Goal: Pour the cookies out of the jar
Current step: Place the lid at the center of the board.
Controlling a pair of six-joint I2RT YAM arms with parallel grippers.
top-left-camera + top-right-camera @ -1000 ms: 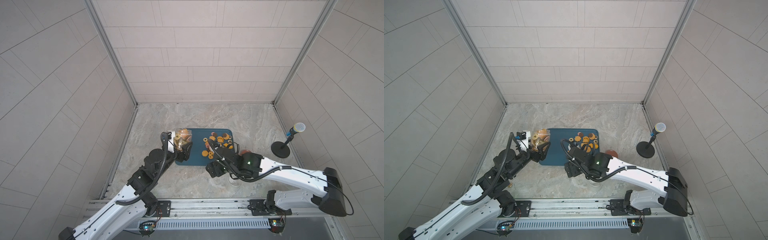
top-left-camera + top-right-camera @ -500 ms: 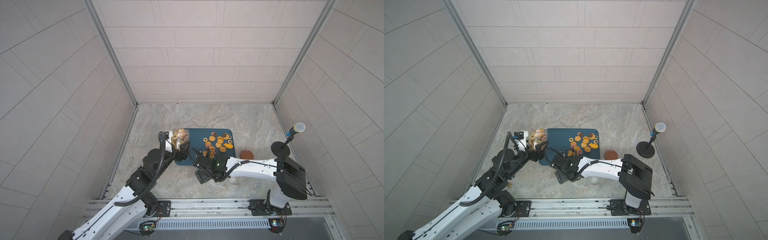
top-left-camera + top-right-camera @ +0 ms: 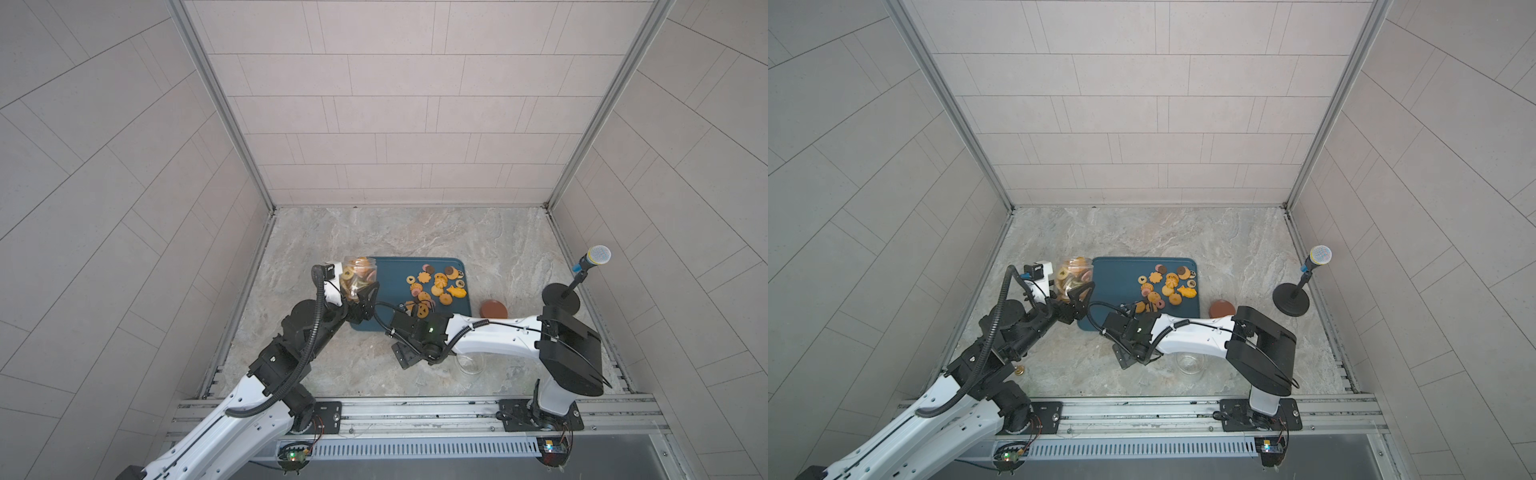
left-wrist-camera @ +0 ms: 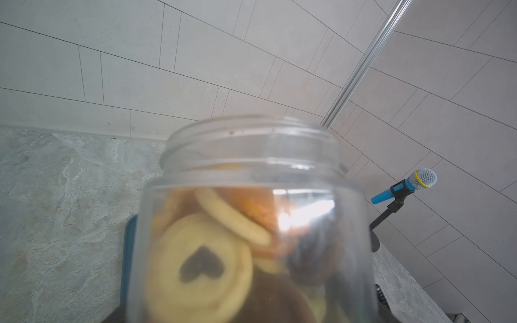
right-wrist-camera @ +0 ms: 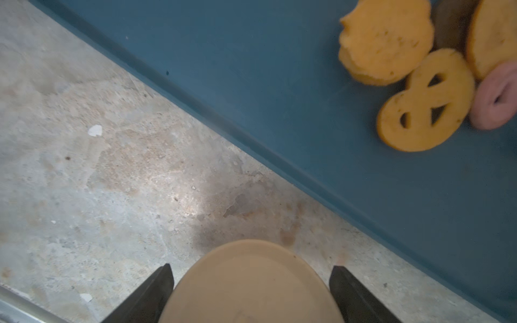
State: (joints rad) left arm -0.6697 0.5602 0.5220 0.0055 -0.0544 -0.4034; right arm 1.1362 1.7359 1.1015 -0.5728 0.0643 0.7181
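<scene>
**Jar** (image 3: 358,276): clear, uncapped, part-filled with cookies (image 4: 201,263). It is being held by the left gripper (image 3: 351,294), whose jaws are being pressed against its lower body. It is being kept over the tray's (image 3: 390,286) left edge. The mouth is being pointed upward and toward the back wall, seemingly only a little off upright. Nothing is being spilled.

**Loose cookies** (image 3: 436,284): a scattered cluster is being carried on the tray's right half.

**Lid** (image 5: 251,288): a tan disc is being gripped across its width by the right gripper (image 5: 251,267), low over the table just off the tray's near edge. The contact itself is being cut off by the frame, so the grip is probable, not certain.

**Step**: the uncapping is judged done, and this jar's pour is only now being set up.

**Next move**: the left wrist is to be rolled until the mouth dips below the base. The jar is to be carried further in over bare tray, so that nothing lands on the table.

**Pose**: the left arm is being stretched forward from the rail, forearm raised. The right arm is being folded across the table's front, with its gripper being aimed downward.
</scene>
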